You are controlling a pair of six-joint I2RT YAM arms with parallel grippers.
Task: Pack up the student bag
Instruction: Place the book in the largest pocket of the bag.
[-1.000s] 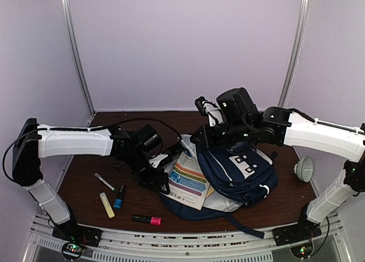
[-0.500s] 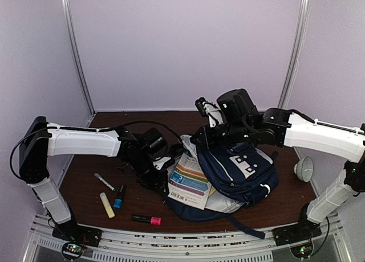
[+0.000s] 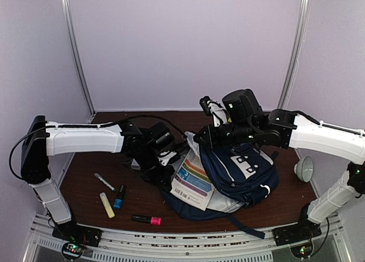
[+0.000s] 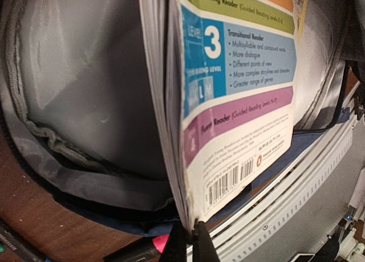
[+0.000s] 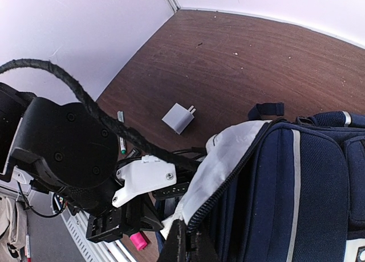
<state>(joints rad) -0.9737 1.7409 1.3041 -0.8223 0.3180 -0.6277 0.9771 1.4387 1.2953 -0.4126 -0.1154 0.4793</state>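
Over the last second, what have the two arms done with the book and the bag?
The left gripper, shut on the book, carried it a little to the right and away, deeper into the student bag. The right gripper kept hold of the bag's opening edge, shifting slightly right. The pens on the table stayed put.

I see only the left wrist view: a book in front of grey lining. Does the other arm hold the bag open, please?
Observer: Yes. The right pincer is shut on the student bag's opening rim, holding it up.
Operator: Where is the book from above?
Observer: The book lies at the bag's left-side mouth; most of its cover shows.
Operator: What is not packed yet?
Observer: A yellow highlighter and a blue marker lie left of the bag.
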